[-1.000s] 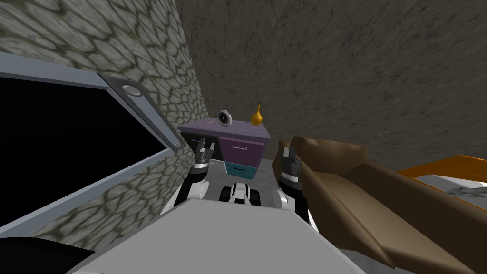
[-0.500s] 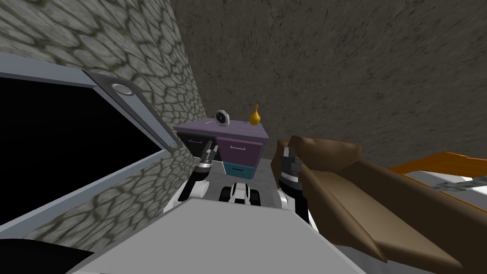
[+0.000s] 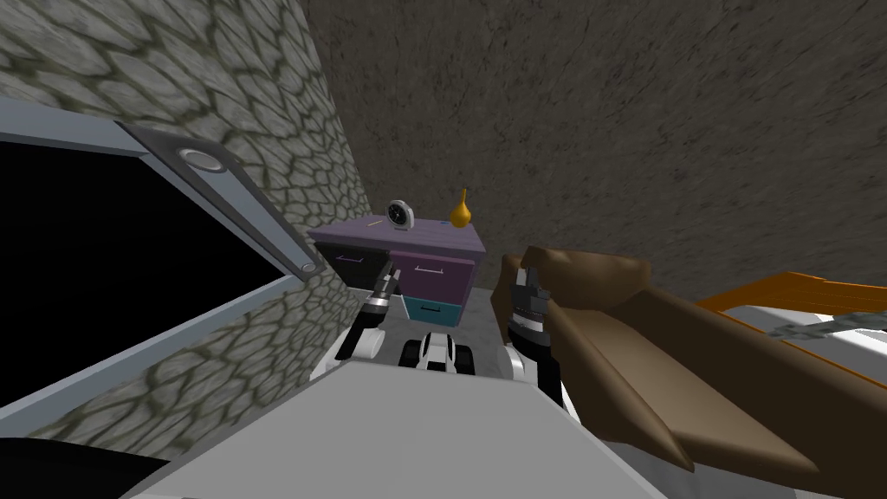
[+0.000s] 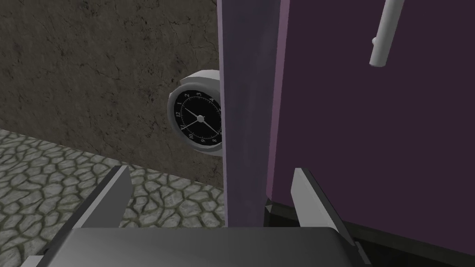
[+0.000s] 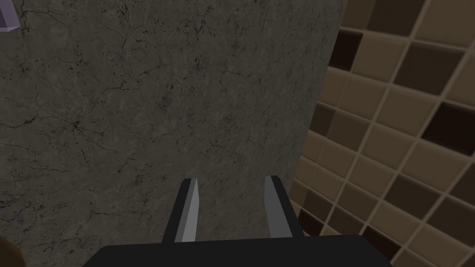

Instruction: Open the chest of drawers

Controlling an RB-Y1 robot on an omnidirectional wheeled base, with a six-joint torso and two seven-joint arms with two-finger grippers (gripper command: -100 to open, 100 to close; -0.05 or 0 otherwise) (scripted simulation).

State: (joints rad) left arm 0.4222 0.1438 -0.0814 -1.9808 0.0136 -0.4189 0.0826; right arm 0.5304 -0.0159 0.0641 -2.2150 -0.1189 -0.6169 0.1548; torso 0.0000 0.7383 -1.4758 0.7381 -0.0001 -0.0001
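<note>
A purple chest of drawers point(image 3: 394, 236) stands in the corner ahead, with a black drawer point(image 3: 351, 262) on the left, a purple drawer point(image 3: 437, 279) beside it and a teal drawer point(image 3: 430, 310) below. My left gripper point(image 3: 391, 282) is raised close in front of it. In the left wrist view that gripper point(image 4: 213, 194) is open, straddling the chest's lilac top edge point(image 4: 246, 116), with the purple drawer front point(image 4: 371, 139) and its pale bar handle point(image 4: 385, 32) just beyond one finger. My right gripper point(image 3: 522, 281) hangs by the brown seat; its fingers point(image 5: 190, 208) stand apart, holding nothing.
A clock point(image 3: 400, 214) and a yellow vase point(image 3: 460, 210) sit on the chest's top. A brown upholstered seat point(image 3: 624, 346) crowds my right side, with an orange frame point(image 3: 806, 290) beyond. A stone wall point(image 3: 260, 104) with a framed black area point(image 3: 104, 260) runs along my left.
My left hand has rolled onto its side and moved right and forward, up to the chest's front. The whole head view has shifted slightly; the right arm has stayed put.
</note>
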